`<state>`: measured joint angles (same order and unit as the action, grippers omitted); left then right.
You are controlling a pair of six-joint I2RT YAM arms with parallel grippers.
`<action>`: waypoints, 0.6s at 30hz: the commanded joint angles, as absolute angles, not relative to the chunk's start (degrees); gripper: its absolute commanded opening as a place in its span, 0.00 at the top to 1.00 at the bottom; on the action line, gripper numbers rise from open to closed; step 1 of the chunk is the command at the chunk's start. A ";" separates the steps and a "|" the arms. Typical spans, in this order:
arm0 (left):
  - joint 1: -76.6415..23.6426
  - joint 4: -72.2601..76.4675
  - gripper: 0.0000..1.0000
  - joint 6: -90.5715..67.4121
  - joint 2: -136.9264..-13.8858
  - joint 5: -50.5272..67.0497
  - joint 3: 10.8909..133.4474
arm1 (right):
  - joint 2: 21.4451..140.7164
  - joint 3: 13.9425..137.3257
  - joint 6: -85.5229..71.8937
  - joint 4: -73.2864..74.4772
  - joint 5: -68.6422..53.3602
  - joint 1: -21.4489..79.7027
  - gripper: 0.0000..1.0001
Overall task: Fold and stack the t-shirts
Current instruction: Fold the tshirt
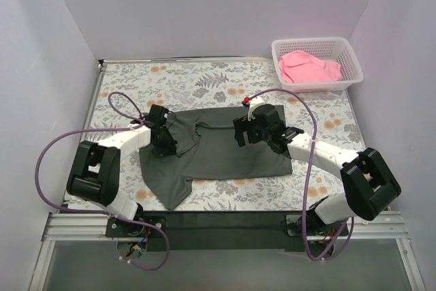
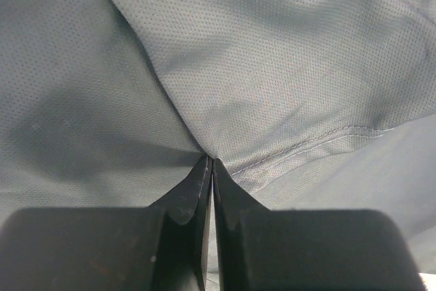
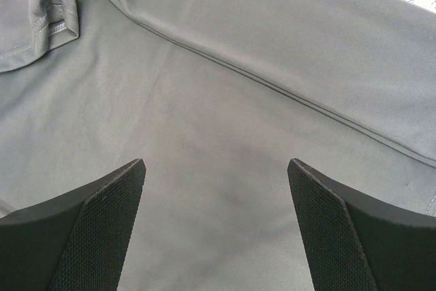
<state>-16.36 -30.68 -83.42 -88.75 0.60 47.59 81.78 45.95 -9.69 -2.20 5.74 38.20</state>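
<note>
The dark charcoal t-shirt (image 1: 218, 151) lies partly folded in the middle of the floral table. My left gripper (image 1: 165, 142) is shut on a pinch of its left side, and the cloth (image 2: 259, 80) bunches from between the closed tips (image 2: 210, 163). My right gripper (image 1: 240, 132) is open just above the shirt's flat upper right part (image 3: 218, 134), with nothing between its fingers (image 3: 116, 195). A folded edge runs across the right wrist view. The pink t-shirt (image 1: 310, 67) lies crumpled in the white basket (image 1: 349, 51) at the back right.
The floral tablecloth (image 1: 191, 80) covers the table between white walls. A flap of the dark shirt (image 1: 170, 189) hangs toward the near edge. The black rail (image 1: 225, 221) with both arm bases runs along the front.
</note>
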 commanded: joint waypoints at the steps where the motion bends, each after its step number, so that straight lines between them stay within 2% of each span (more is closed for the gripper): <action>1: -16.70 -31.10 1.00 -83.58 -87.46 -2.08 47.72 | 79.72 45.44 -10.11 -3.08 6.50 37.53 0.23; 10: -16.70 -36.64 1.00 -82.27 -83.23 -9.40 50.62 | 79.63 45.44 -9.76 -2.99 6.33 36.48 0.23; 18: -16.61 -36.91 1.00 -83.14 -83.32 -9.14 47.81 | 80.24 45.44 -9.67 -2.99 5.89 34.98 0.23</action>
